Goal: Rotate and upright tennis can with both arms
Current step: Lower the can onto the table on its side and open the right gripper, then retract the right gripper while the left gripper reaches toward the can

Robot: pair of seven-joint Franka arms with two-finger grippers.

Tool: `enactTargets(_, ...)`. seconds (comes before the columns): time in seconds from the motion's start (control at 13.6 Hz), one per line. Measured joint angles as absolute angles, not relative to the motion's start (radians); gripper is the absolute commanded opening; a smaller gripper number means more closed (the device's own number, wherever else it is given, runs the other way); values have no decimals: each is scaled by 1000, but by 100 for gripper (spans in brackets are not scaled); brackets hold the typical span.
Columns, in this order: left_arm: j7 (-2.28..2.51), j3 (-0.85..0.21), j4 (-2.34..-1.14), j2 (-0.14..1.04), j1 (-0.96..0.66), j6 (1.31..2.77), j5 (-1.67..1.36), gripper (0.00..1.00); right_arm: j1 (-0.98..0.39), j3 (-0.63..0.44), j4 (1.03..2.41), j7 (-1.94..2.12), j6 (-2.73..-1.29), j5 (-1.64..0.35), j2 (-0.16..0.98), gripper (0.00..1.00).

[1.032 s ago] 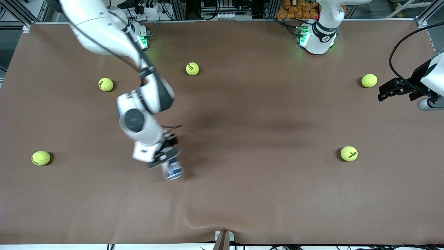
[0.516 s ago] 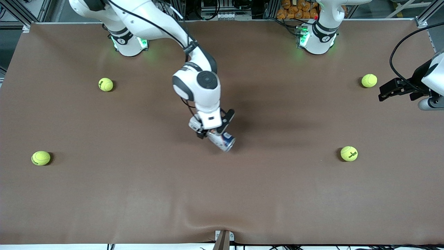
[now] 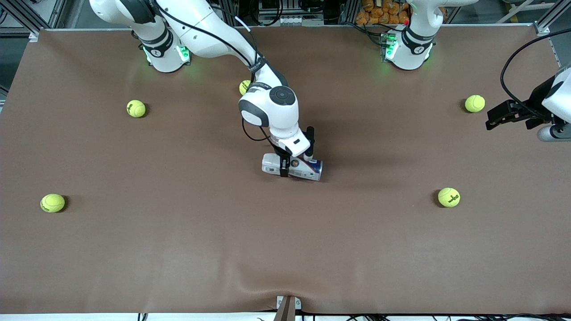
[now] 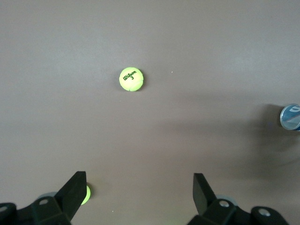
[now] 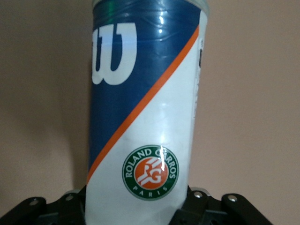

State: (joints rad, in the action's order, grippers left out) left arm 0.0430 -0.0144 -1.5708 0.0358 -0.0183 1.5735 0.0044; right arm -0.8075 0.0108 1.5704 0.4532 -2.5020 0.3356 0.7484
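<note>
The tennis can (image 3: 292, 167) is held on its side near the middle of the table (image 3: 178, 249), clamped about its mid-length by the right gripper (image 3: 294, 165), whose fingers are closed across the label; in the right wrist view the label's white "W" and round badge (image 5: 151, 171) are seen rising straight out from between the jaws. Over the last second the can has been carried from a spot nearer the front camera, toward the right arm's end, to the centre, and it has been turned from pointing at about 5 o'clock to lying along the 3-to-9 o'clock line, silver rim toward 3 o'clock. Whether it rests on the cloth or is just above it cannot be told.

The left gripper (image 3: 499, 115) waits with fingers spread wide, up in the air at about 3 o'clock of the table, beside a tennis ball (image 3: 474, 103); another ball (image 4: 131, 78) is seen below it.

The rotation is judged largely done; the can is now presented within reach of the waiting arm, so uprighting remains
</note>
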Motion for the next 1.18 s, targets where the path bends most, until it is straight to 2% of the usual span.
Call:
enactTargets(0.66, 43, -14, -1571, 36, -14, 1574, 4, 100, -828, 7, 1551, 461, -2468, 336, 738, 100)
enactTargets(0.96, 43, -14, -1571, 36, -14, 1574, -8, 100, -826, 2, 1524, 460, -2301, 288, 642, 100)
enactTargets(1.18, 43, -14, -1572, 42, 3, 1574, -94, 100, -787, -15, 1481, 460, -2066, 242, 520, 100)
